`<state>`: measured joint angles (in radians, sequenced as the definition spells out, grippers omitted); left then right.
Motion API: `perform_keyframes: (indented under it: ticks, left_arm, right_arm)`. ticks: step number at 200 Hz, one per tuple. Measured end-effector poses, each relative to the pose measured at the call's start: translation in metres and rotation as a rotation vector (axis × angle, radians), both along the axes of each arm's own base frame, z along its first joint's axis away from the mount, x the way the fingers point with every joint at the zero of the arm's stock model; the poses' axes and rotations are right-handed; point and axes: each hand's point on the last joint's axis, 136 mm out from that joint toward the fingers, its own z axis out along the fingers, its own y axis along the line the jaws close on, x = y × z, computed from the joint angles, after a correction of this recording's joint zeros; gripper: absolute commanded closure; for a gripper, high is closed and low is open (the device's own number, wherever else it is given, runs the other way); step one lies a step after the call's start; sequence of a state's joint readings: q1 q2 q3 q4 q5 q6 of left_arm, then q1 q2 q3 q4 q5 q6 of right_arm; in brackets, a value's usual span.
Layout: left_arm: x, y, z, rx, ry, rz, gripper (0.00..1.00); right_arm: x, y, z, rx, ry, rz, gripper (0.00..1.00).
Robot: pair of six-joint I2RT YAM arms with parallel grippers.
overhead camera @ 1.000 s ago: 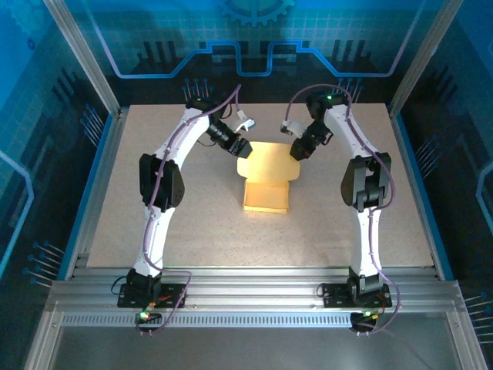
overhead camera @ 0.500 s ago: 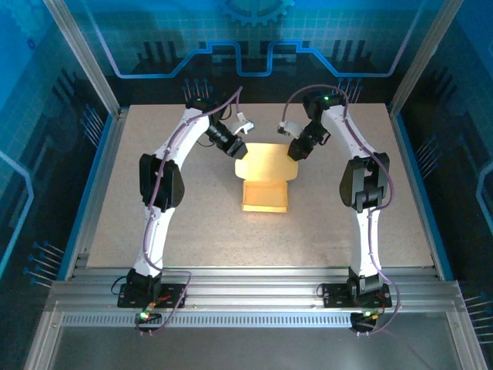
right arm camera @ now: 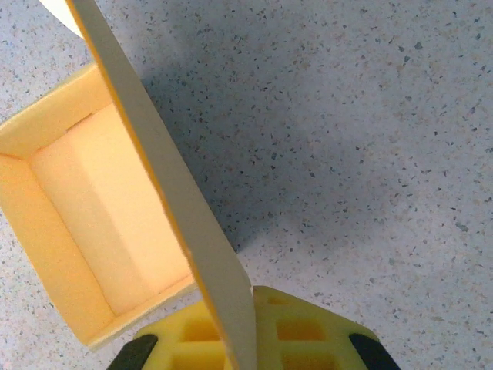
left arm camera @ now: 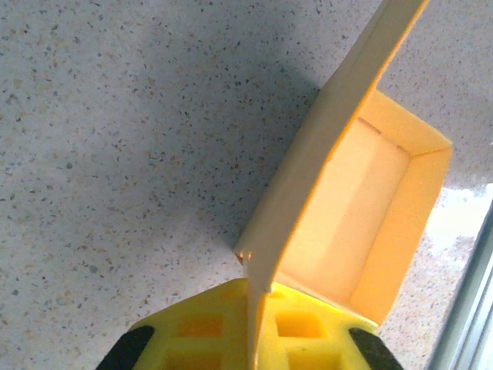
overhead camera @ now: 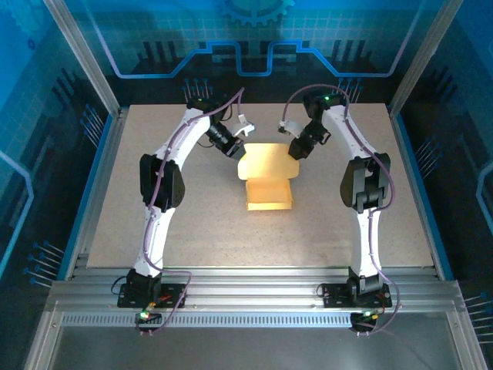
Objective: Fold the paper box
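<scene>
Drifting slightly toward the right gripper (overhead camera: 295, 152), the paper box (overhead camera: 269, 193) is being pinched at its raised lid by it and the left gripper (overhead camera: 238, 149), wanting evenly matched lowering.

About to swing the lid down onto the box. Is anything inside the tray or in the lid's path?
Nothing visible. The paper box has an empty tray, and the left gripper and right gripper each pinch the raised lid directly at its edge.
</scene>
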<state>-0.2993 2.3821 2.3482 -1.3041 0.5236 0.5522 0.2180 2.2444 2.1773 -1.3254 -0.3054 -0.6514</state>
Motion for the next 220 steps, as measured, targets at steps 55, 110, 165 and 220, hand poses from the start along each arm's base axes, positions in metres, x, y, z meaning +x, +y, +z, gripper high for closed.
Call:
perform_keyframes:
  ticks: [55, 110, 165, 220]
  left_arm:
    - [0.013, -0.002, -0.004, 0.02, -0.023, 0.082, 1.0]
    - [0.011, -0.006, 0.001, 0.034, -0.068, 0.199, 1.0]
    - [0.006, -0.014, 0.022, 0.006, -0.164, 0.335, 1.0]
    - [-0.013, -0.013, 0.009, 0.015, -0.192, 0.494, 1.0]
  right_arm:
    - [0.005, -0.002, 0.002, -0.024, -0.026, -0.072, 1.0]
    - [-0.006, -0.004, 0.014, -0.089, -0.11, -0.206, 1.0]
    - [-0.011, -0.009, 0.033, -0.121, -0.24, -0.391, 1.0]
    - [-0.03, 0.001, 0.026, -0.196, -0.304, -0.612, 1.0]
